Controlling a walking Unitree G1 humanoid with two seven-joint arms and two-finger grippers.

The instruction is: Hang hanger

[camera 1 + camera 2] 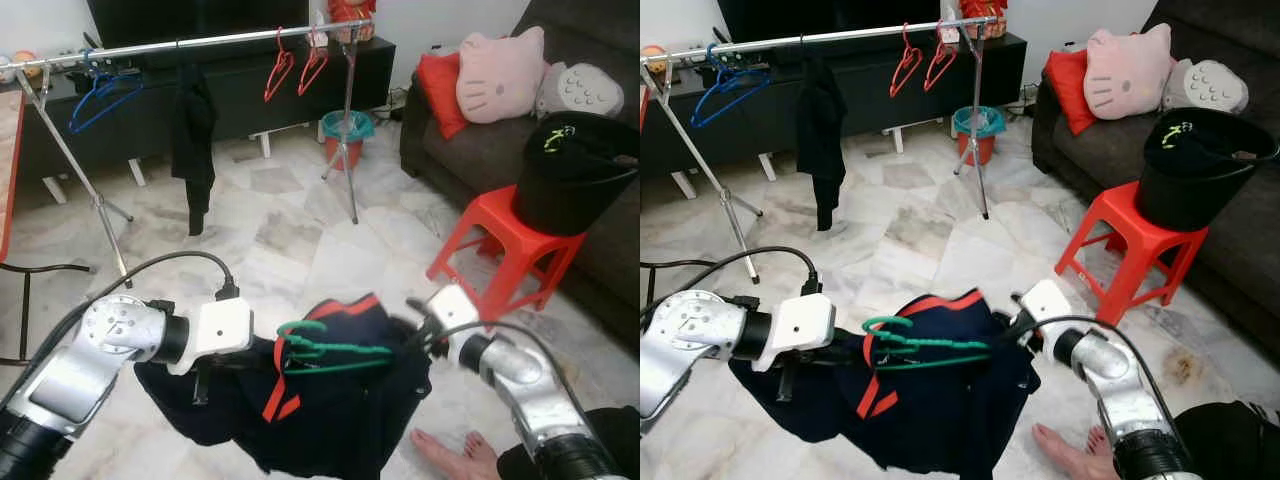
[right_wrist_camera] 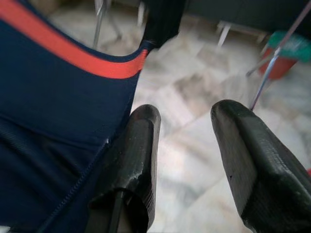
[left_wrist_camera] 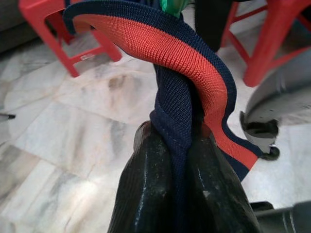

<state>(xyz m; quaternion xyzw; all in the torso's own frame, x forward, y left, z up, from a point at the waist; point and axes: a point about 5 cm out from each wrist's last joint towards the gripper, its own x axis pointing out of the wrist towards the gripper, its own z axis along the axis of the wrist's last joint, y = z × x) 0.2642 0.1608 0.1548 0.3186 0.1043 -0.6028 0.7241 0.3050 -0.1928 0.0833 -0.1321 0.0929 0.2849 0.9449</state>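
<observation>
Two pincers: left pincer [image 3: 182, 194] clamps the navy garment [image 1: 330, 400] carrying a green hanger [image 1: 325, 352]; right pincer [image 2: 187, 145] gapes wide beside it, red stool [image 1: 500, 250] nearby.

two red hangers [image 1: 296, 66], one blue [image 1: 103, 92], one green [image 1: 330, 350] — two grippers [image 1: 215, 375]

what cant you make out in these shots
- Green plastic hanger: its shoulders are buried in the navy garment with red trim, head views.
- Left gripper: the fabric pinched between its fingers covers the tips, left wrist view.
- Black bucket on the red stool: its contents are too dark to tell.
- Right gripper: motion-blurred in the head views.
</observation>
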